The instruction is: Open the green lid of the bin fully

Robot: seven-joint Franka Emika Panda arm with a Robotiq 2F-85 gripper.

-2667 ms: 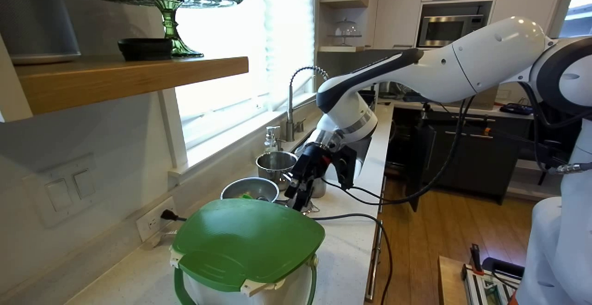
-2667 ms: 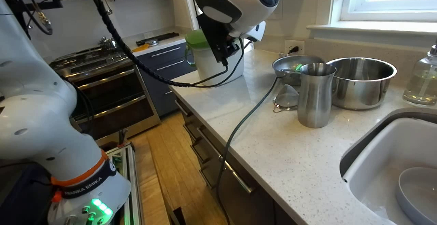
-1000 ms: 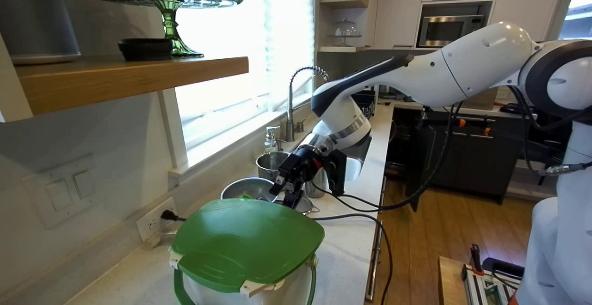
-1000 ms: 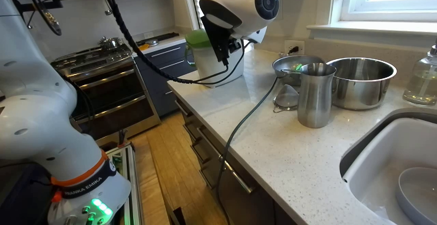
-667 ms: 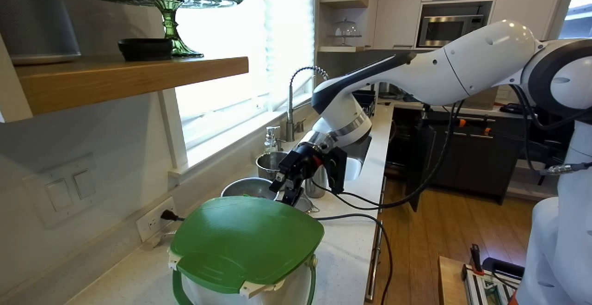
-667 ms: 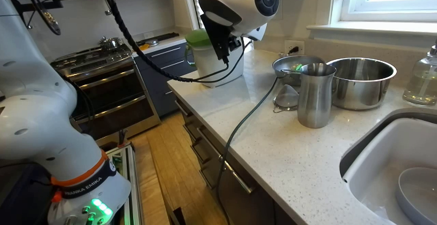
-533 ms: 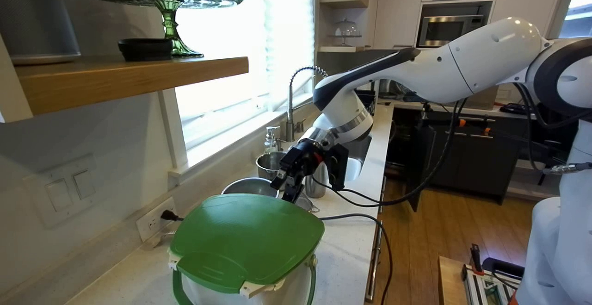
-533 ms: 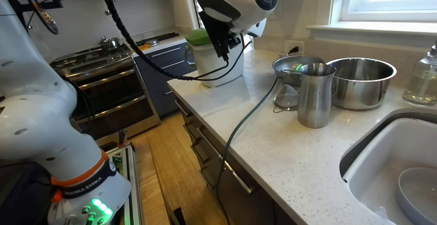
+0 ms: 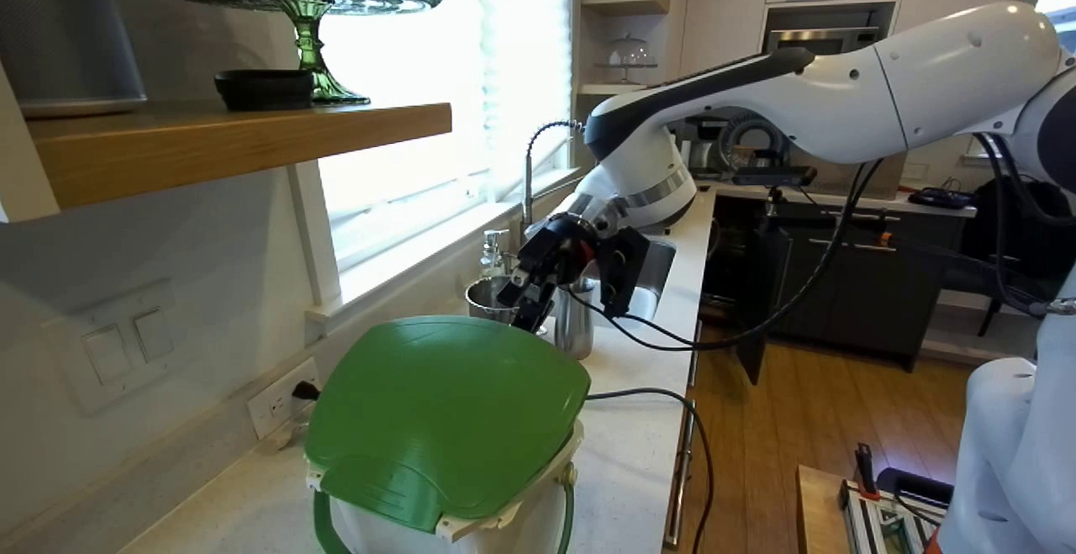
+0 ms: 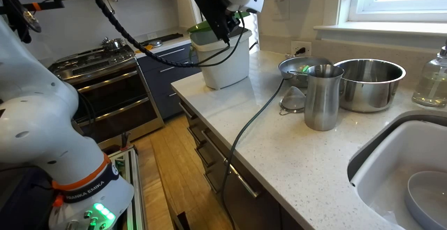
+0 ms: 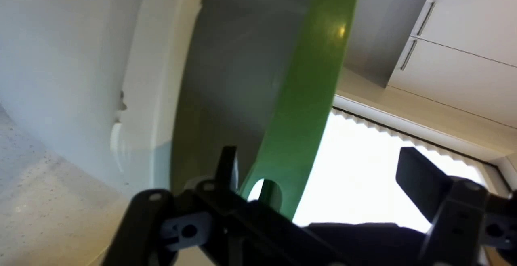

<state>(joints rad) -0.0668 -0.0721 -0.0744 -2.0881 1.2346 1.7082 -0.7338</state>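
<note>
The white bin (image 9: 525, 529) stands on the counter with its green lid (image 9: 458, 403) partly raised and tilted. In an exterior view a gap shows between the lid (image 10: 203, 27) and the bin's rim (image 10: 206, 46). My gripper (image 9: 515, 308) is at the raised edge of the lid. In the wrist view my gripper (image 11: 319, 163) is open, with its fingers wide apart. The lid (image 11: 307, 96) runs between them. The left finger there is on the underside, in the gap above the bin (image 11: 80, 56). The right finger is apart from the lid's outer side.
A steel cup (image 10: 321, 99), a pot (image 10: 370, 90), a bowl (image 10: 297, 78) and a strainer (image 10: 293, 101) stand near the bin. A dark cable (image 10: 256, 115) crosses the counter (image 10: 279, 153). A wooden shelf (image 9: 252, 146) with a cake stand (image 9: 311, 50) hangs at the wall.
The lid's edge at the gripper has risen, from nearly flat to tilted, and a gap has opened over the bin's rim. My gripper and arm have moved upward with it.
</note>
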